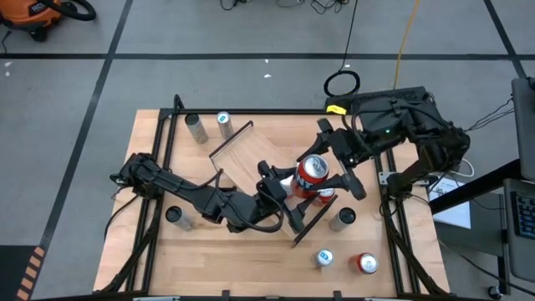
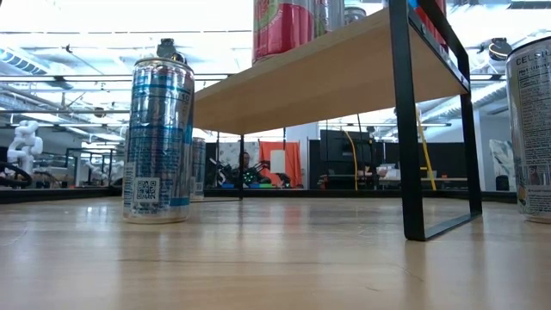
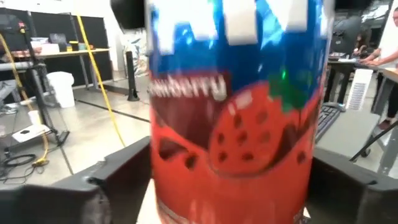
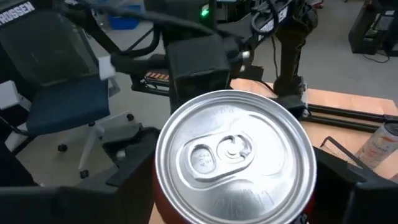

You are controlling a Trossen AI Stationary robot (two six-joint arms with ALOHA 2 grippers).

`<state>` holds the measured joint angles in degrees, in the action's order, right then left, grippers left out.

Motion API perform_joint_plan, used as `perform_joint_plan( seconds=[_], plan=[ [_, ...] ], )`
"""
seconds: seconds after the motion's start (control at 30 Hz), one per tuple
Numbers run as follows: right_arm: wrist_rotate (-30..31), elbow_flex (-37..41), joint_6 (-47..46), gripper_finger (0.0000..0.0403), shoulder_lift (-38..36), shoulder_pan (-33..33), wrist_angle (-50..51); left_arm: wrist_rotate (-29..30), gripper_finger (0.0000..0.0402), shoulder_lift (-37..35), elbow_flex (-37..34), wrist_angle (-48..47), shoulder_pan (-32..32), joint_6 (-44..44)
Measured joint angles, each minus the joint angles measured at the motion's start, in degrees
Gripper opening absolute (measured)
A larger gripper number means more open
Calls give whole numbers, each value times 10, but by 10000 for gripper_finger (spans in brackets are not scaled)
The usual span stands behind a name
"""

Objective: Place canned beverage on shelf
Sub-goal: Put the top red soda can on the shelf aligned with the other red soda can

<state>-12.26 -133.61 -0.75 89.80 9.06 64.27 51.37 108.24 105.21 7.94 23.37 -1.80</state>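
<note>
You see the shelf (image 1: 251, 155) lying slantwise across the middle of the bench (image 1: 251, 259), light board up, with a black rail at each short end. A red can (image 1: 313, 170) with a strawberry on its label is held up in the air above the shelf's right end, and both arms meet at it.

The left pincer (image 1: 288, 191) reaches in from the left side of the bench. In its wrist view the can's label fills the space straight ahead. You cannot tell whether this pincer is pinching the can or only flanking it.

The right pincer (image 1: 328, 171) comes from the right rear corner and sits over the same can. Its wrist view looks down on the silver lid and pull tab. It is holding the can.

Below the red can, toward the front, a second can (image 1: 324, 196) stands on the shelf. From bench height you see the bottoms of cans side by side on the board.

Off the shelf, loose cans stand upright on the bench:
- two at the left rear (image 1: 195, 127) (image 1: 223, 119)
- one at the left front (image 1: 174, 216)
- one just right of the shelf's front rail (image 1: 343, 217)
- a blue-and-white one (image 1: 323, 257) beside a red one (image 1: 365, 264) at the right front
</note>
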Motion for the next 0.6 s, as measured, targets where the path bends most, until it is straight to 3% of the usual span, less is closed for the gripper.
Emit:
perform_joint_plan(
  seconds=[0.1,0.27,0.43,0.6],
  plan=[
    [-7,0,0,282,-6,0,9,-9,389,-1,0,2,3,1],
    [-45,1,-17,282,-24,0,65,-14,387,-15,0,-3,23,19],
    [-46,1,-36,282,-26,9,96,38,387,-35,0,-10,50,18],
    [-43,55,-39,282,-27,34,57,98,387,-56,1,-28,68,11]
  ],
)
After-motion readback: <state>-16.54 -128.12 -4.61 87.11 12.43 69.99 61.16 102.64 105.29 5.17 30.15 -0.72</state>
